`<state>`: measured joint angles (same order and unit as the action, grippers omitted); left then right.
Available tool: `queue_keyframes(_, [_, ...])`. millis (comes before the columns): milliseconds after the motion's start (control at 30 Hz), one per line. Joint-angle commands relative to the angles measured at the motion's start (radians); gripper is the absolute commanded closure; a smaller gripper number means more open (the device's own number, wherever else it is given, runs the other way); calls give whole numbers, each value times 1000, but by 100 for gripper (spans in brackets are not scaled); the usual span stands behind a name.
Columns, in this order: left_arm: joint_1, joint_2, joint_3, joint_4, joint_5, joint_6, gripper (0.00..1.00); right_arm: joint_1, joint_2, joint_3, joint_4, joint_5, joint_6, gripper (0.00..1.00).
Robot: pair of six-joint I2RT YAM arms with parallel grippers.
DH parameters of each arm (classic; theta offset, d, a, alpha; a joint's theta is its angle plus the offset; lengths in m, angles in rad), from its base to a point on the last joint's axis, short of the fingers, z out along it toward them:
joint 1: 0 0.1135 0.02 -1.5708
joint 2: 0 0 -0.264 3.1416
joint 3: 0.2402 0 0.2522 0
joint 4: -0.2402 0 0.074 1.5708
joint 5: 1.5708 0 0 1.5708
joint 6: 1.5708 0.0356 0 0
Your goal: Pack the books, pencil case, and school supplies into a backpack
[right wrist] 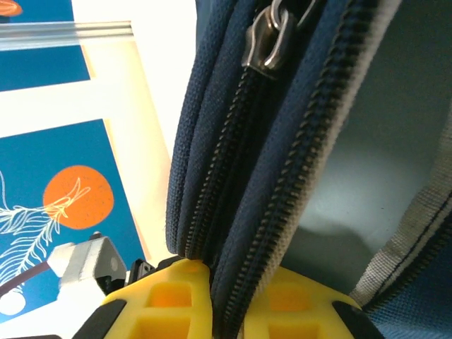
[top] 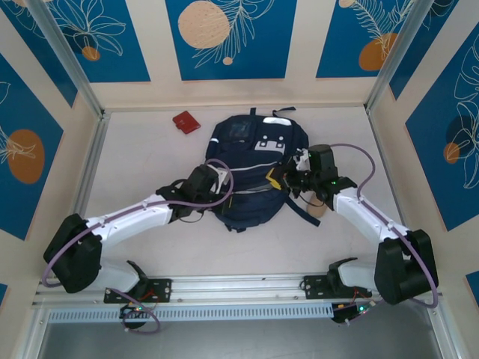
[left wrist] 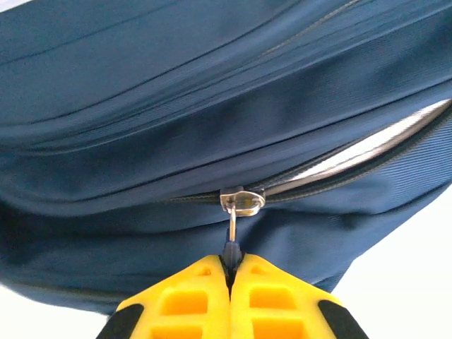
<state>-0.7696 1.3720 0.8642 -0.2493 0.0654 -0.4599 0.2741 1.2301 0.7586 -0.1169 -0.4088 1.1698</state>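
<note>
Seen from above, the backpack (top: 258, 168) lies flat in the middle of the table (top: 150, 161), with both arms closing on its near half from either side. The left arm runs low from its base at the near-left edge, elbow pushed out left and forearm slanting up and right, so the left gripper (top: 217, 183) meets the pack's left flank. The right arm mirrors it, elbow out right and forearm slanting up and left, bringing the right gripper (top: 292, 179) against the right flank. A small red thing (top: 186, 121) lies on the table beyond the pack's far-left corner, apart from it. In the left wrist view, navy backpack cloth (left wrist: 212, 106) lies directly ahead of the left gripper (left wrist: 230, 272). Its yellow fingers (left wrist: 191, 304) are nearly closed, pinching the zipper pull (left wrist: 232, 229). That pull hangs straight down from a metal slider (left wrist: 241, 201), and the zipper gapes slightly to the slider's right. In the right wrist view, the right gripper (right wrist: 212, 272) is nearly closed. Its yellow fingers (right wrist: 169, 300) clamp a zippered edge of the backpack (right wrist: 282, 183), which rises from between them. A second slider (right wrist: 268, 46) sits higher along that edge, well clear of the fingers.
</note>
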Motion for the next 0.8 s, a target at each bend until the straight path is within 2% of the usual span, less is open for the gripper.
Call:
queue_keyframes(0, [43,-36,-28,-87,-115,45,100,-66,-69,-16,-42,11,-50,99])
queue_keyframes(233, [111,-26,-37,-64,-98,73,100,-169,-106,-31,-108,-60,-99,98])
queue_keyframes(333, [110,-30,-37,-4,-14,104,100,-163,-102,-49,-78,-100,-81,89])
queue_keyframes(367, [109,-34,-37,16,23,113,100,-147,-102,-55,-73,-100,-68,82])
queue_keyframes(433, [106,-44,-31,46,74,121,100,-101,-104,-76,-48,-65,-25,60])
queue_keyframes(500, [101,-49,-19,48,99,128,100,-46,-105,-92,-13,-34,11,51])
queue_keyframes(600, [96,-59,-5,41,106,132,100,13,-100,-95,3,14,45,45])
queue_keyframes(767, [96,-73,-17,47,128,135,100,105,-64,-88,45,91,107,45])
